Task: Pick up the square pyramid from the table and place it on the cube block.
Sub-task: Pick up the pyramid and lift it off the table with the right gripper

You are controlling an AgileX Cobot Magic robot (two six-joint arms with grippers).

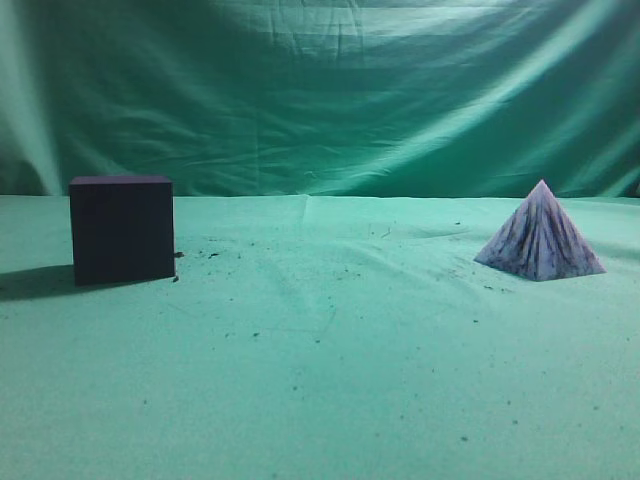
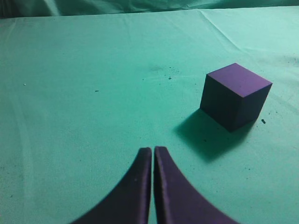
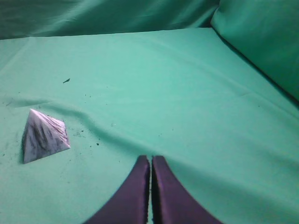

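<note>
The dark purple-black cube block stands on the green table at the left. The pale lilac marbled square pyramid stands on the cloth at the right. Neither gripper shows in the exterior view. In the left wrist view my left gripper is shut and empty, with the cube block ahead and to its right. In the right wrist view my right gripper is shut and empty, with the square pyramid to its left on the table.
A wrinkled green backdrop hangs behind the table. Small dark specks dot the cloth, and a long crease runs across it in front of the right gripper. A green cloth wall rises at the right.
</note>
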